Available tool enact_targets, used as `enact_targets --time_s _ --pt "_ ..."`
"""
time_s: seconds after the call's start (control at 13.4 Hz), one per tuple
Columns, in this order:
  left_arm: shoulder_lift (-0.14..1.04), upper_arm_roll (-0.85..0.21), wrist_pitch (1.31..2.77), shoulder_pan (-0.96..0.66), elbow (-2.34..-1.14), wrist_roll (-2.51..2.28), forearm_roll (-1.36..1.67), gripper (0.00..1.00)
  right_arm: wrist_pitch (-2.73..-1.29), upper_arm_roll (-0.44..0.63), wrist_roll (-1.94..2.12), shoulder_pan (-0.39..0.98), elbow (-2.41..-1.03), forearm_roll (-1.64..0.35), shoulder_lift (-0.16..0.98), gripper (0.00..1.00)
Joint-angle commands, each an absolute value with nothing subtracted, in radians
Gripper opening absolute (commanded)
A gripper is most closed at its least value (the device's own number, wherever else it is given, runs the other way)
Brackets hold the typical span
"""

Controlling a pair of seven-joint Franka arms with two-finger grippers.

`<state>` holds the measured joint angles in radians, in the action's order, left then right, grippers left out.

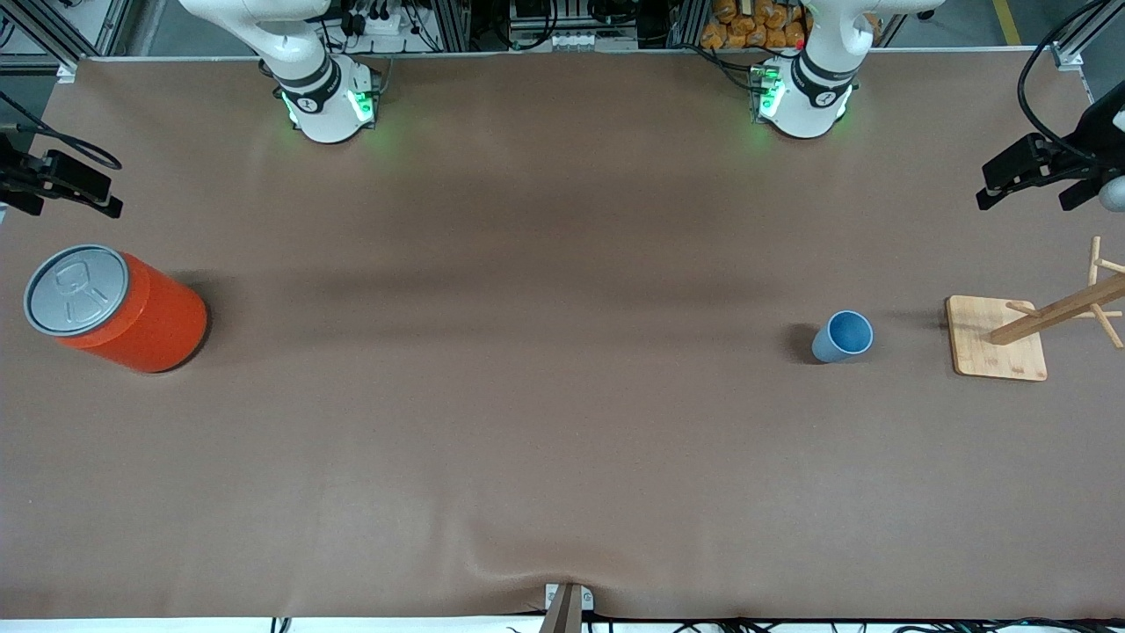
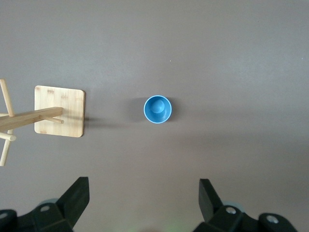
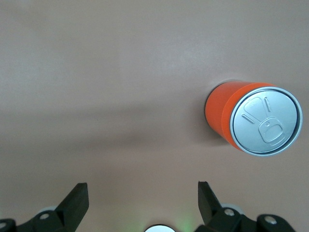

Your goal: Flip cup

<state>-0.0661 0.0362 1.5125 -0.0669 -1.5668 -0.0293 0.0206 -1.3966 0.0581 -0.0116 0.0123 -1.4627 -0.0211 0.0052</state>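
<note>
The cup [image 1: 844, 336] is stood mouth-up on the bench [image 1: 527, 422], so the released left tool [image 2: 145, 203] is held over it for access, while the released right tool [image 3: 142, 203] is parked over the can [image 3: 253, 121].

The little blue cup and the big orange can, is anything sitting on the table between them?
No. Between the small light-blue plastic cup and the large orange can with a grey pull-tab lid, the front view shows only bare brown table.

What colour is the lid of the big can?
Grey metallic, with a pull-tab, on the orange can; the lid shows best in the right wrist view.
</note>
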Motion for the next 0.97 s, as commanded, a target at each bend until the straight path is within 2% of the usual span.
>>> enact_targets --time_s 0.0,0.89 --pt "-0.052 0.037 1.502 -0.066 -1.540 -0.018 0.008 1.00 -1.399 0.060 -0.028 0.023 -1.470 -0.015 -0.002 1.00" --pt "-0.051 0.037 1.493 -0.066 -1.542 -0.014 0.011 1.00 -1.404 0.060 -0.028 0.026 -1.470 -0.014 0.002 1.00"
